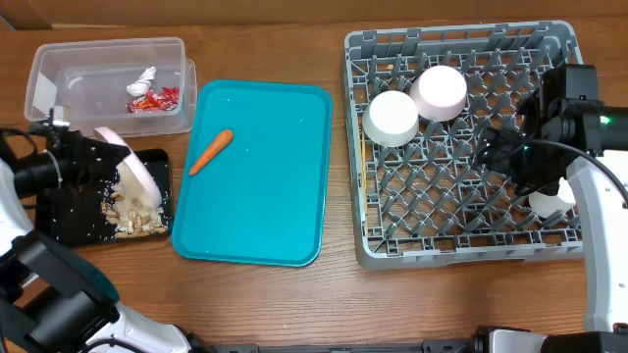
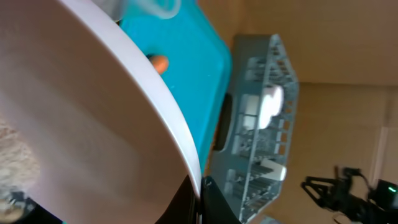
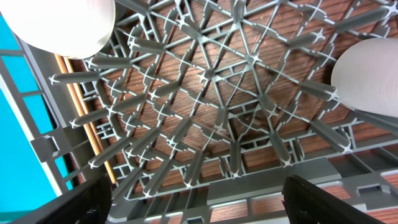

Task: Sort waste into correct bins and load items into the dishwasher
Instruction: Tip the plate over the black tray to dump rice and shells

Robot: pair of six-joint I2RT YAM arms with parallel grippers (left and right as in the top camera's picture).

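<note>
Matt grey plastic rack (image 1: 461, 257); smooth teal plastic tray (image 1: 257, 211); wood-grain table (image 1: 294, 314); smooth white plate (image 2: 74, 112).

The left arm was at the left side and pointed to the right. Its gripper (image 1: 103, 162) was closed tight on the edge of the white plate (image 1: 139, 176) and held it tipped up on its side. In the left wrist view a dark finger (image 2: 214, 202) showed on each side of the plate's rim. The right arm was at the right side, bent over and pointing left. Its gripper (image 1: 494, 150) faced down with nothing in it, and its two fingers (image 3: 74, 202) stood wide apart
</note>
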